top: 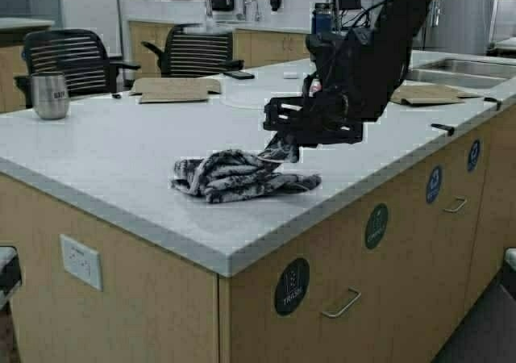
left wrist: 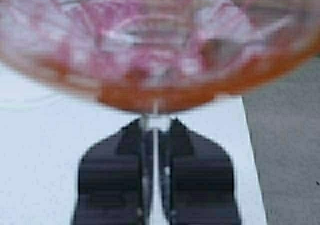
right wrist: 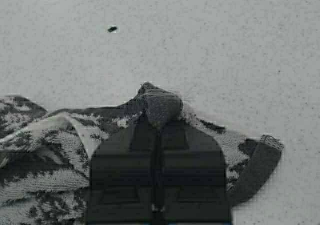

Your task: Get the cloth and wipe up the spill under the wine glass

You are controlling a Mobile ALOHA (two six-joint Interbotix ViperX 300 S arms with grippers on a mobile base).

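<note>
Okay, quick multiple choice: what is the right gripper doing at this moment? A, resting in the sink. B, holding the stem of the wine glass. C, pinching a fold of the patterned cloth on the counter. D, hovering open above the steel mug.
C: the right gripper is shut on a bunched fold of the cloth, which lies crumpled on the counter.

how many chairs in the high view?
2. One black mesh chair stands behind the steel mug at far left; a second behind the counter, further right. Others may be hidden by the right arm.
</note>
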